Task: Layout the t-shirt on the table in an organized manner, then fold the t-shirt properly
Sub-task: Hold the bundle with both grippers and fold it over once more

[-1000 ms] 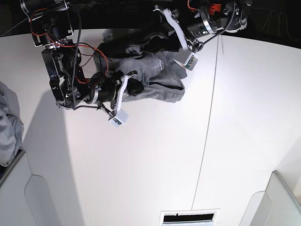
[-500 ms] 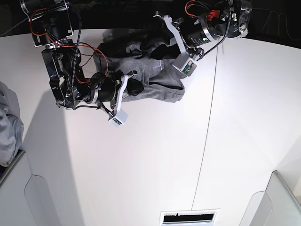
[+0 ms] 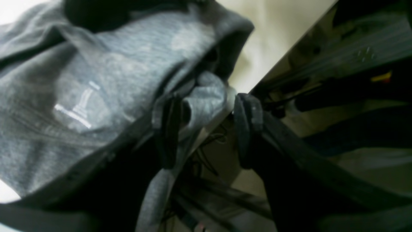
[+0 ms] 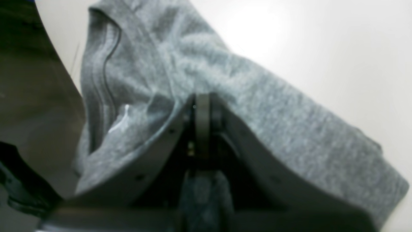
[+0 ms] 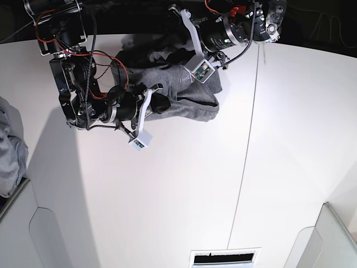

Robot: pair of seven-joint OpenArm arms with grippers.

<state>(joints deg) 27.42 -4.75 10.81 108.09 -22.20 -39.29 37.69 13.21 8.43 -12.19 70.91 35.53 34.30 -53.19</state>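
The t-shirt (image 5: 184, 97) lies bunched at the table's (image 5: 184, 190) far edge — my right gripper (image 4: 202, 106) pinches it, left gripper (image 3: 206, 129) gapes around a fold. I'd clamp before spreading.

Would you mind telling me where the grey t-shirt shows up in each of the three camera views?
Base: the t-shirt lies bunched at the table's far edge, top centre.
Left wrist: it fills the left half, a fold between the open jaws.
Right wrist: it runs from upper left to lower right, behind the shut gripper.
Shared landmark: the white table.
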